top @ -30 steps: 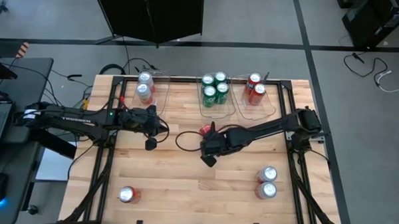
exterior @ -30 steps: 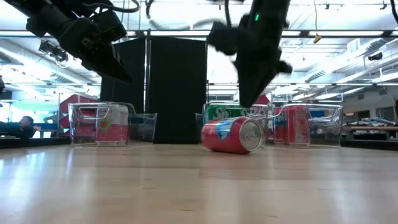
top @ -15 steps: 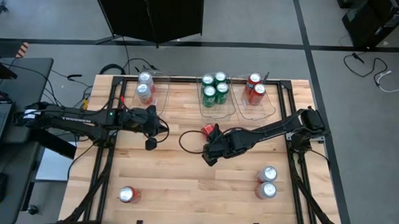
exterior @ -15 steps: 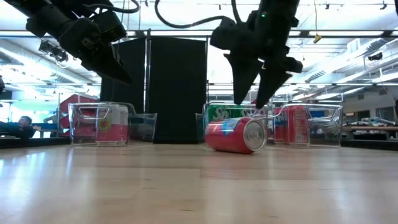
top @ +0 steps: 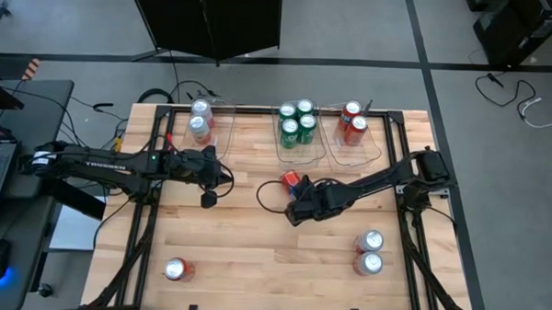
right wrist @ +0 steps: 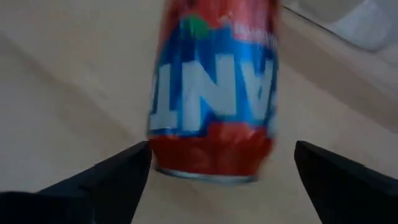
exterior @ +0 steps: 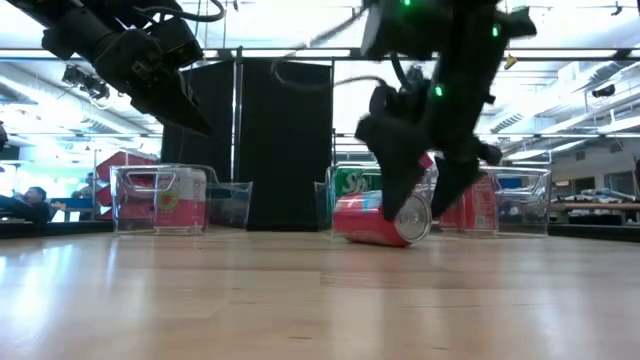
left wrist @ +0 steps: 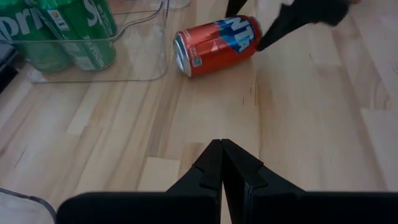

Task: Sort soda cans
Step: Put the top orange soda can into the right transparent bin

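The left gripper (top: 207, 199) hovers over the counter (top: 245, 255) left of centre, jaws closed on nothing. One red can (top: 290, 180) lies on its side mid-counter, just near the green cans' bin (top: 299, 154). The right gripper (top: 297, 211) is beside that can, jaws spread wide, straddling it without gripping.

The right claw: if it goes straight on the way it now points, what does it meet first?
Most likely the red can lying on its side on the table. The right claw stands open, one finger on each side of the can's near end, so the can would pass between them.
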